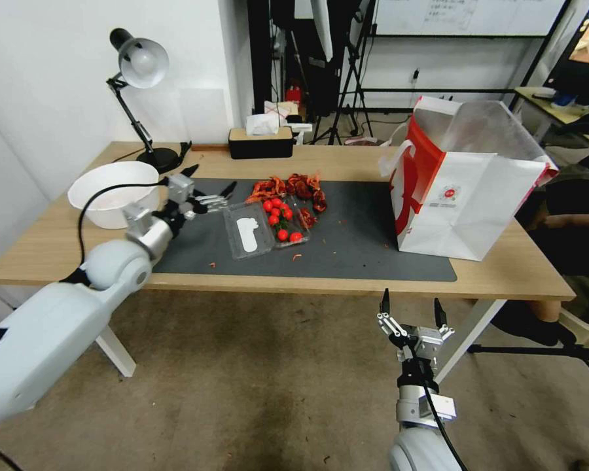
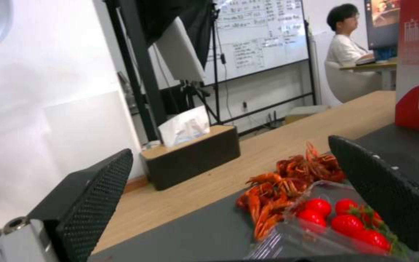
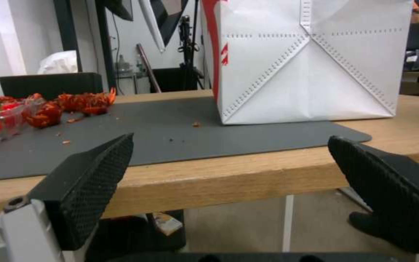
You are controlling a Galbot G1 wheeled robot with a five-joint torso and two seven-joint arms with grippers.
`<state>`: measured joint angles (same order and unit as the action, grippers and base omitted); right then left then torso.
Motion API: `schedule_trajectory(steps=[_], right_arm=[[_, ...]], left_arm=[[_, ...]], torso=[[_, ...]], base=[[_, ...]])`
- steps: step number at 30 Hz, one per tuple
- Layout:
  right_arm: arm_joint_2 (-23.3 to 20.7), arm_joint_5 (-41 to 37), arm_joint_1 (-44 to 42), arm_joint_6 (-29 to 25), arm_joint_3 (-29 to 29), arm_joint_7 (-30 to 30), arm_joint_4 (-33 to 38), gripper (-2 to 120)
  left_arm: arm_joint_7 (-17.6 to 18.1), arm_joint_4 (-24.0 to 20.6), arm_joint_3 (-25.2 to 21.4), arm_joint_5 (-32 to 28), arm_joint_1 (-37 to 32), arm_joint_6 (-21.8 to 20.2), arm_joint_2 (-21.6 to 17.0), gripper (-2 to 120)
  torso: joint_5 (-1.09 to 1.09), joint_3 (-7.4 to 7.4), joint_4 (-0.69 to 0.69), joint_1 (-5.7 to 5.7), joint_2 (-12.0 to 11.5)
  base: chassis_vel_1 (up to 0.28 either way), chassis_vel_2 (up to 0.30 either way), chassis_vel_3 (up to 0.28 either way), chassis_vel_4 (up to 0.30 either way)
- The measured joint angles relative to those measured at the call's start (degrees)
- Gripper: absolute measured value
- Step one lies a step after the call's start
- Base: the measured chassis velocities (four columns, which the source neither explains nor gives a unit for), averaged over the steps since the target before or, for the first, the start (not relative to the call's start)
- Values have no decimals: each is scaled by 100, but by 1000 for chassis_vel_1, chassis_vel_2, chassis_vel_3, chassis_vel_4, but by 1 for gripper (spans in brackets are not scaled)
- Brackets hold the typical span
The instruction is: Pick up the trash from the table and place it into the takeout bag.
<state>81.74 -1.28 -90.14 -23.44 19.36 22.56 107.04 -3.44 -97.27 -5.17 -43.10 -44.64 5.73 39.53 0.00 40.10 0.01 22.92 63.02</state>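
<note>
On the table (image 1: 59, 242), a dark grey mat (image 1: 366, 242) carries the trash: a heap of red crayfish shells (image 1: 291, 188) and an open clear plastic box (image 1: 249, 232) holding red tomatoes (image 1: 280, 219). My left gripper (image 1: 211, 181) hovers open over the mat's left end, just left of the box, nothing between its fingers. From the left wrist, the shells (image 2: 287, 182) and tomatoes (image 2: 345, 218) lie close ahead. The white and red takeout bag (image 1: 464, 190) stands upright at the mat's right end. My right gripper (image 1: 410, 307) hangs open just in front of the table's front edge, facing the bag (image 3: 311, 62).
A white bowl (image 1: 111, 193) sits at the table's left end beside my left arm. A desk lamp (image 1: 141, 72) and a dark tissue box (image 1: 260, 140) stand along the back edge. Small red crumbs dot the mat. Tripods and a whiteboard stand behind the table.
</note>
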Motion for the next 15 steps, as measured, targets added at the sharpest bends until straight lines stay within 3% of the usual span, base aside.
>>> schedule_trajectory(steps=[15], right_arm=[[-69,8,-5,-3,-33,-5,-8,100]], left_arm=[[52,-547,-1329,305,-1692,81,161,100]], torso=[[-1,1,-1,0,0]], base=[[0,0,0,0]])
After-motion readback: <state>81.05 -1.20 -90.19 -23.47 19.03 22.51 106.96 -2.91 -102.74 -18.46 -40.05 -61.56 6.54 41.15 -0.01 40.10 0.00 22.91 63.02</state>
